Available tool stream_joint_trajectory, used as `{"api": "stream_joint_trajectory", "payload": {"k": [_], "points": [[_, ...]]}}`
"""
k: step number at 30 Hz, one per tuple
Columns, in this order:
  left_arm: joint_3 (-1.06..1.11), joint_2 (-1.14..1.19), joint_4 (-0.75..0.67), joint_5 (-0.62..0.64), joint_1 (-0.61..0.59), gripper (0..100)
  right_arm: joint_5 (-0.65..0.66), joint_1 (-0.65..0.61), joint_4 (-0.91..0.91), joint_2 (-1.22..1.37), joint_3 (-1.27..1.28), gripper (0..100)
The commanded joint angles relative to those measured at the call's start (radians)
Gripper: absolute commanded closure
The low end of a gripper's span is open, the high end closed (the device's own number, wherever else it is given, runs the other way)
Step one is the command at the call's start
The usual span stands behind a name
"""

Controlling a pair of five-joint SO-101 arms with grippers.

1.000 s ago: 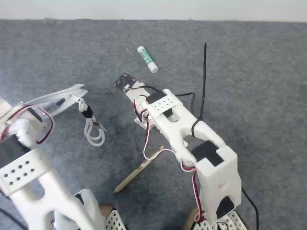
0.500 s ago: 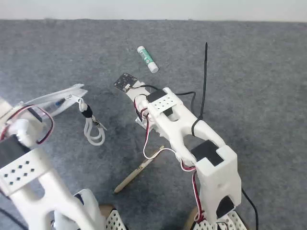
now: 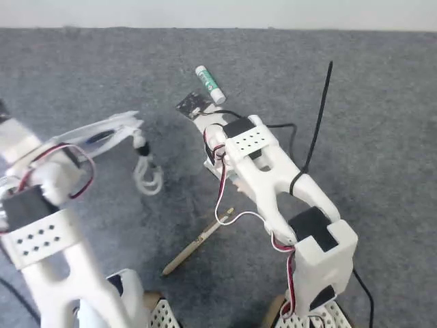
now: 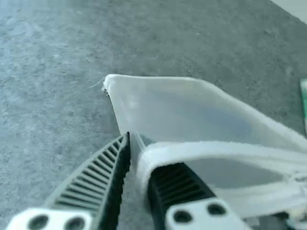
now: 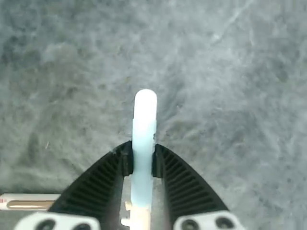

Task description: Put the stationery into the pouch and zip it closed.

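The left gripper (image 4: 136, 146) was clamped on the rim of the translucent pouch (image 3: 102, 132), one ribbed finger (image 4: 103, 175) outside the wall and the other inside the mouth; the pouch was held off the grey carpet (image 3: 382, 82), and its white cord loop (image 3: 147, 176) hung from the end farthest from that gripper; what lay inside the pouch could not be made out.

The right gripper (image 5: 142, 155) was closed on a pale round-tipped bar (image 5: 144, 129), which stood out past the fingertips over the carpet; the right arm (image 3: 273, 181) stood just beside the pouch's cord end, not touching it.

A green-and-white tube (image 3: 209, 84) lay on the carpet beyond the pouch's cord end, well apart from the pouch and outside it; a wooden stick (image 3: 198, 240) lay flat on the carpet on the arm-base side of the pouch, also apart from it; a black strap (image 3: 318, 113) rose from the right arm, on the side away from the pouch.
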Motion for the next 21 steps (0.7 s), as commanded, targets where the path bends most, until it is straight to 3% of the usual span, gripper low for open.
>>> {"api": "stream_joint_trajectory", "payload": {"k": [1,6,12,21], "points": [[-0.076,-0.037,0.023,-0.035,0.091,99,-0.110,0.018,0.004,-0.085,-0.011,99.2],[-0.074,-0.170,0.037,-0.046,0.166,99,-0.135,0.018,0.002,-0.085,-0.012,99.2],[-0.013,-0.262,0.014,-0.046,0.172,99,-0.141,0.018,0.004,-0.090,-0.011,99.2],[0.018,-0.262,0.003,-0.049,0.170,99,-0.305,0.012,0.005,-0.096,-0.015,99.2]]}}
